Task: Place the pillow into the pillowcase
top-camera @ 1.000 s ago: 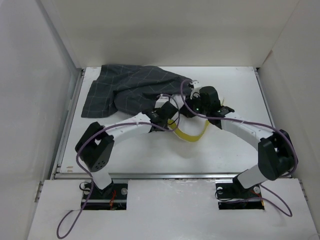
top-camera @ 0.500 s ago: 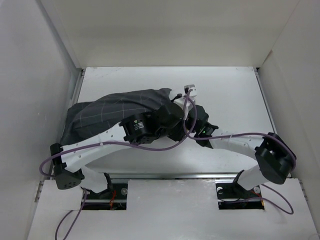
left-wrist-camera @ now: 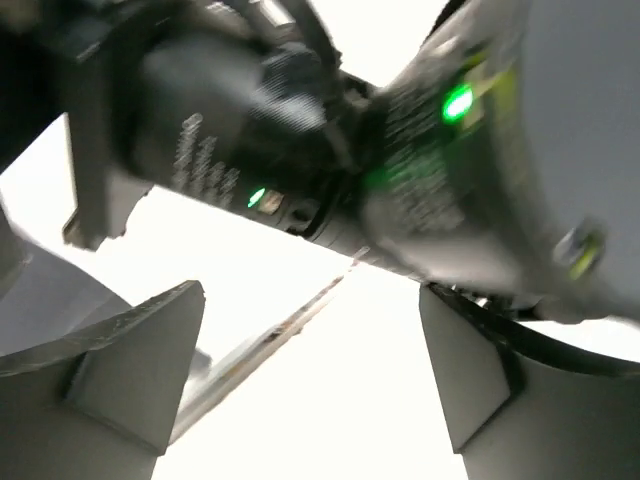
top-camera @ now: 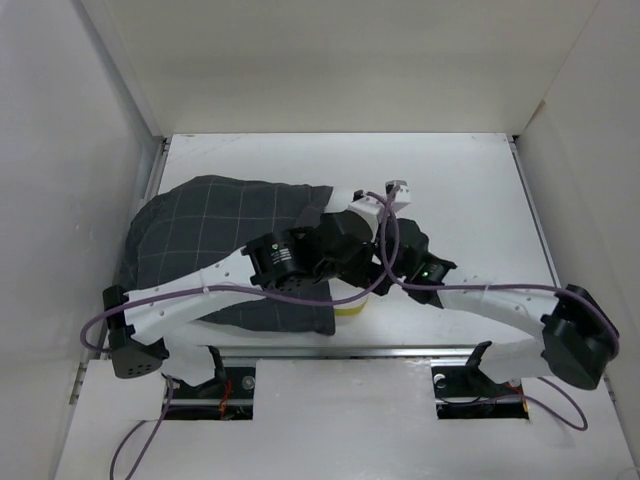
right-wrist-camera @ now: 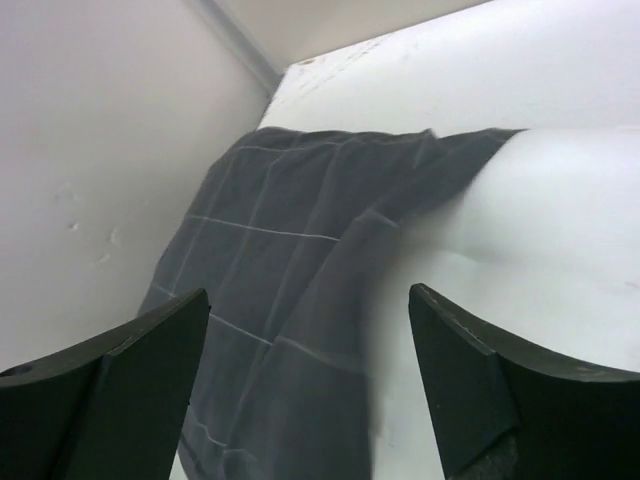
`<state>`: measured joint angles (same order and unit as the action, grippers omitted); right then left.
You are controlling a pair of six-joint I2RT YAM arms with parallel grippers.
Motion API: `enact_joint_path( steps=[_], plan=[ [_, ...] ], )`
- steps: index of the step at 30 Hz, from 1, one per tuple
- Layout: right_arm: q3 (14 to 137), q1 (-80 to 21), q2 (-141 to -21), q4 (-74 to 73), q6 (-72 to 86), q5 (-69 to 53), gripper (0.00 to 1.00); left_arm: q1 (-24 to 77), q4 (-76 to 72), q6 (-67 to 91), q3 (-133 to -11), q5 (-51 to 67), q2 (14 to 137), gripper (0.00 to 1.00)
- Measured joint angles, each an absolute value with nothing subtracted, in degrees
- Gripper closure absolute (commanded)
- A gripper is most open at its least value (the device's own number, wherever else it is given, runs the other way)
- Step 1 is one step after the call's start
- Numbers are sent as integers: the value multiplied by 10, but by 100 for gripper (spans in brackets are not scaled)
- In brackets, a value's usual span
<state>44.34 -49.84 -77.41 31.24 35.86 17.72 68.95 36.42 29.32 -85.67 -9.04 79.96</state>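
The dark grey checked pillowcase (top-camera: 215, 240) lies bulging on the left half of the table. The white pillow (right-wrist-camera: 545, 220) comes out of its mouth on the right, and a yellow strip of pillow edge (top-camera: 352, 311) shows at the near corner. Both wrists crowd together at that mouth. My left gripper (left-wrist-camera: 310, 300) is open with nothing between its fingers; its blurred view shows the right arm's body close in front. My right gripper (right-wrist-camera: 308, 295) is open too, hovering over the pillowcase (right-wrist-camera: 290, 270) where cloth meets pillow.
White walls box in the table on the left (top-camera: 70, 200), back and right. The table's near edge (top-camera: 400, 350) runs just behind the arm bases. Purple cables (top-camera: 480, 290) loop along both arms. Bare white table (top-camera: 470, 190) lies to the right of the pillow.
Both grippers have gone from shut to open. The pillowcase has come from the back toward the front left and now lies spread and fuller. The right arm's elbow has dropped lower and rightward.
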Motion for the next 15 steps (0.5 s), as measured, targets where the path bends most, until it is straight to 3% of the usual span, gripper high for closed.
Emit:
enact_joint_path(
  steps=[3,9,15],
  plan=[
    [441,-493,-723,244,363,203,9,689,361,308,-857,-96,787,0],
    [427,-406,-679,153,364,203,9,589,384,331,-861,-180,780,0],
    [446,-265,-766,100,354,96,9,465,400,315,-903,-204,902,0]
  ],
)
